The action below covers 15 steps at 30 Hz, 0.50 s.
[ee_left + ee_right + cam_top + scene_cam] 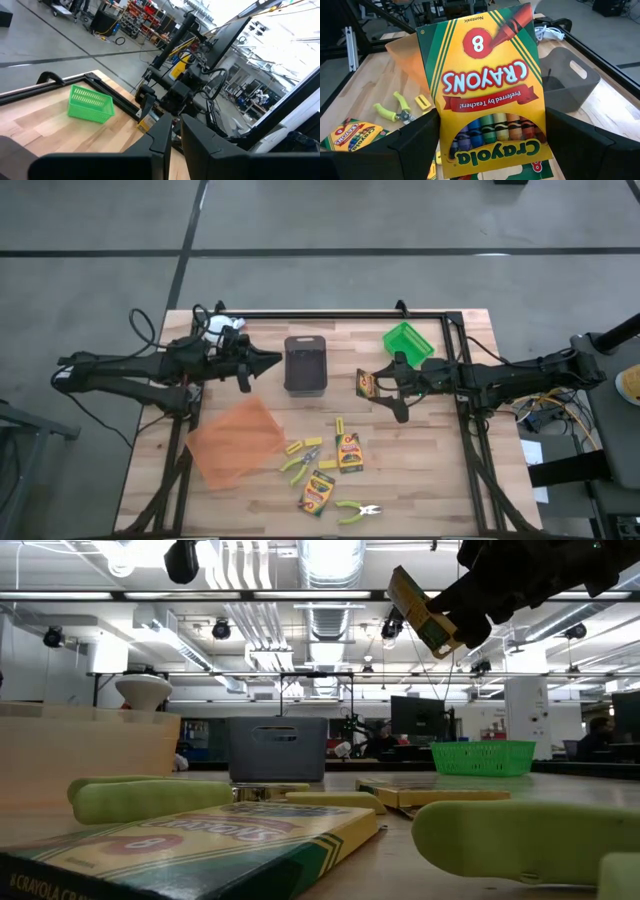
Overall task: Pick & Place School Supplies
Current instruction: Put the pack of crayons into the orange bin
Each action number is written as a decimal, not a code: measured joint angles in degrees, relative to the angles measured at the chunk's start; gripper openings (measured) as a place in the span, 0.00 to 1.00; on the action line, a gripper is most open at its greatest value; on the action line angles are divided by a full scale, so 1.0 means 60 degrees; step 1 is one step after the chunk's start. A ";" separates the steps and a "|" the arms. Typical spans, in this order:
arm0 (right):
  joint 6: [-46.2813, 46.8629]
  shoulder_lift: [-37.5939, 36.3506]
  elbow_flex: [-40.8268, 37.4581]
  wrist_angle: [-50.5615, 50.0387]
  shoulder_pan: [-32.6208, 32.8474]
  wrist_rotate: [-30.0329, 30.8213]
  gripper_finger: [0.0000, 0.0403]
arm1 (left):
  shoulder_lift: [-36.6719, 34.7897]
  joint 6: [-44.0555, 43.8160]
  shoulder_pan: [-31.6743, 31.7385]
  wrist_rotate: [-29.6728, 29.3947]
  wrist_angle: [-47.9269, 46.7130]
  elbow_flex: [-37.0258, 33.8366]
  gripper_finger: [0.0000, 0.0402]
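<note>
Two crayon boxes (pixel 333 472) are lying on the wooden table (pixel 440 480) near the grey bin (pixel 306 364); right of it, the right hand (pixel 384 387) is clamping a third crayon box (pixel 487 85), whose print its wrist view is showing. Left hand (pixel 262 362) together.

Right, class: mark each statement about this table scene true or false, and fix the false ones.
1. The right gripper holds a crayon box. True.
2. That box rests on the table. False: it is held in the air.
3. The green basket holds scissors. False: nothing shows in it.
4. The left gripper is shut and empty. True.
5. The grey bin stands between the two grippers. True.
</note>
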 joint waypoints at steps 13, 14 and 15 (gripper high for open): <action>0.0000 0.0004 0.0000 0.0004 -0.0003 0.0000 0.81 | 0.0015 -0.0912 0.0000 -0.0008 -0.0650 -0.0004 0.11; 0.0000 0.0004 0.0000 0.0004 -0.0002 0.0000 0.81 | 0.0015 -0.1064 0.0000 -0.0023 -0.0626 -0.0004 0.11; 0.0000 0.0004 0.0000 0.0004 -0.0003 0.0000 0.81 | 0.0015 -0.1099 0.0000 -0.0101 -0.0630 -0.0004 0.11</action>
